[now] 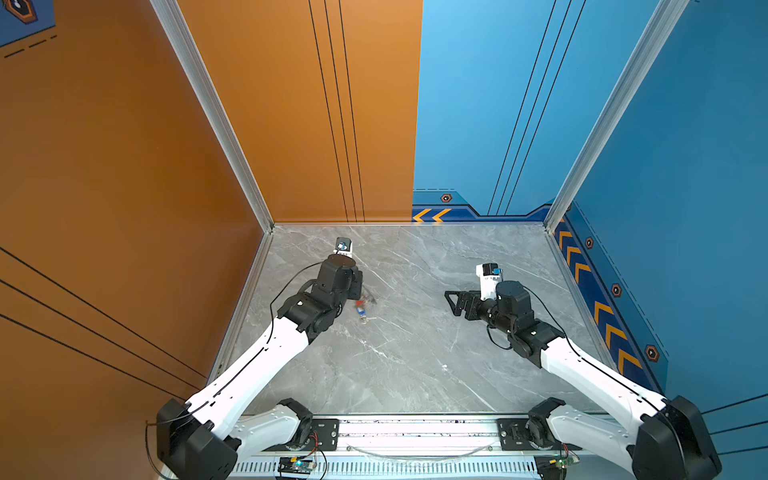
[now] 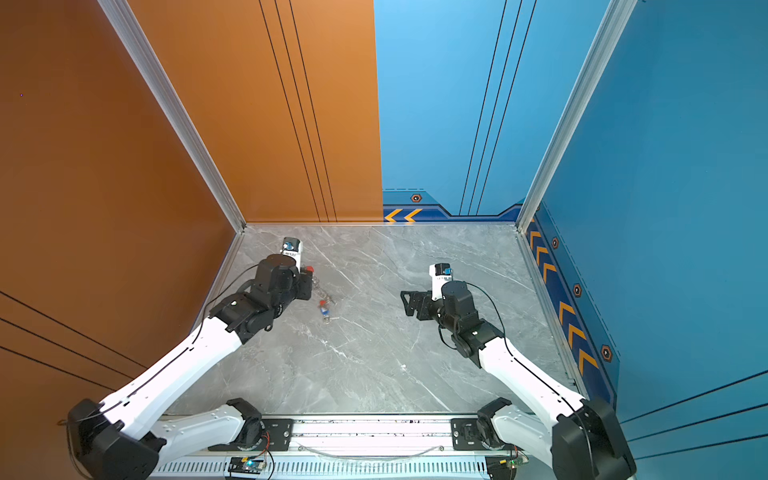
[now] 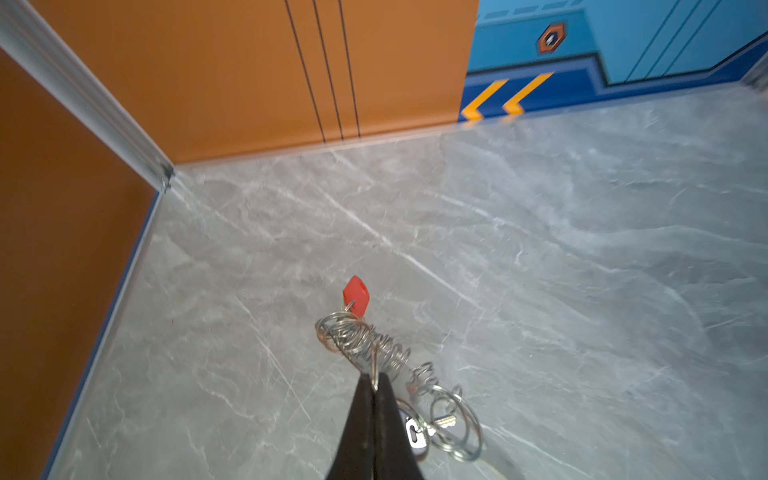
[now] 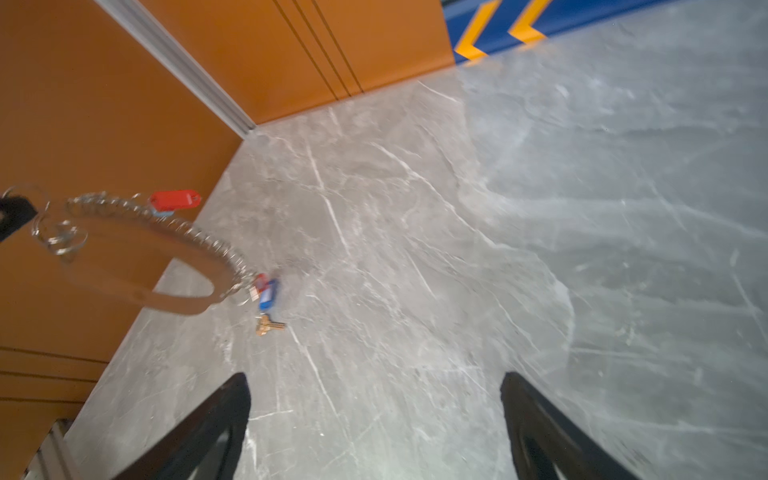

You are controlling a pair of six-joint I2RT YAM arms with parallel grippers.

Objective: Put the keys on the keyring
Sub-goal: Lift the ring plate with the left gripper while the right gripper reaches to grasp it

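My left gripper [image 3: 376, 380] is shut on the thin metal edge of the keyring [image 3: 361, 345], holding it up at a slant. In the right wrist view the keyring [image 4: 178, 303] shows as an open loop with coiled wire along one side. A red tag [image 4: 174, 200] hangs near its upper end. At its low end a blue tag [image 4: 268, 294] and a key [image 4: 268, 325] hang above the table; both top views show them [image 2: 324, 311]. My right gripper [image 1: 451, 303] stands open and empty, well to the right of the keys.
The grey marble table [image 1: 415, 365] is walled by orange panels [image 1: 124, 166] on the left and back-left and blue panels [image 1: 685, 166] on the right. A metal rail [image 1: 415, 432] with the arm bases runs along the front edge.
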